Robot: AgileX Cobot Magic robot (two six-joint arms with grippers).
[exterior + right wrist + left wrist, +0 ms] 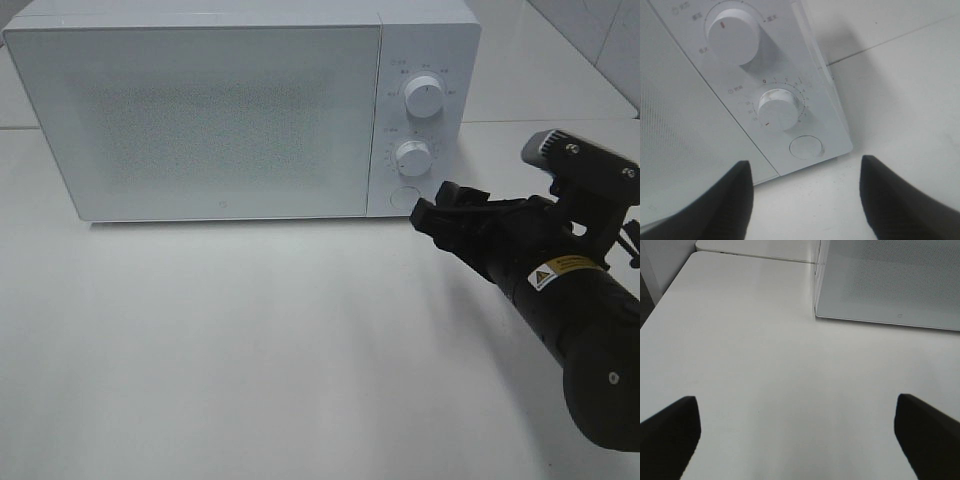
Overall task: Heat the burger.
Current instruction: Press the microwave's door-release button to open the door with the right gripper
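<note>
Nearest the lens in the right wrist view, the right pincer [804, 167] has its two dark fingers apart with nothing between them. In the high view it sits right of centre, just in front of the control panel. The left pincer [796, 402] also has its fingers spread wide and empty, well above the bare white table [765, 340], with the oven's corner in the upper right of that frame.

Just beyond the right fingers comes the round button [806, 148] at the panel's lower edge. Above it is the lower knob [777, 109] with its ring of numbers, and farther up the upper knob [732, 35].

The step in hand is judged to be setting the lower knob, though a press on the button cannot be ruled out. To do it well:
- Bring the knob midway between the fingers before you close, so both pads meet its rim together.
- Keep the wrist in line with the knob's axis and turn about that axis only.
- Keep clear of the button beneath.
- Press lightly, since a hard push could slide the microwave [420, 30] back across the table.

Farthest back, the frosted door [200, 120] is closed and fills the upper left of the high view. The burger shows in none of the views. It is not in either pincer or on the visible table. It is probably behind that door, left of the right pincer in the high view, but you cannot confirm this through the frosting.
</note>
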